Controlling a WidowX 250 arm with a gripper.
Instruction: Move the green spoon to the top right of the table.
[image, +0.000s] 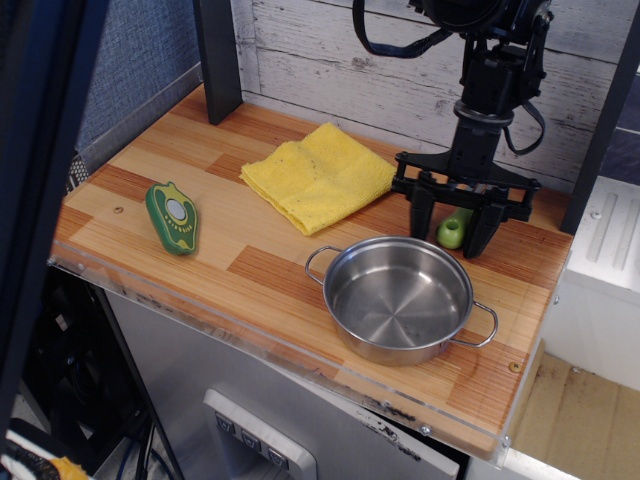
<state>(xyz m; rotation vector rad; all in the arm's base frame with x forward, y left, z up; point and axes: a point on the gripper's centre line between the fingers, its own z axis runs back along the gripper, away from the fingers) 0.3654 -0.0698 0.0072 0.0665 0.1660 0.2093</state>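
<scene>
The green spoon (452, 231) shows as a light-green handle resting low on the wooden table (200, 250), at the back right just behind the pot. Its grey head is hidden. My gripper (451, 228) is down at the table with one finger on each side of the handle. The jaws are slightly parted, and a thin gap shows between the left finger (422, 215) and the handle. The right finger (480, 232) is right beside it.
A steel pot (400, 298) stands directly in front of the gripper. A yellow cloth (318, 175) lies at the back centre. A flat dark-green pepper toy (172, 217) lies at the left. A dark post (218, 60) stands at the back left, and the wall is just behind the gripper.
</scene>
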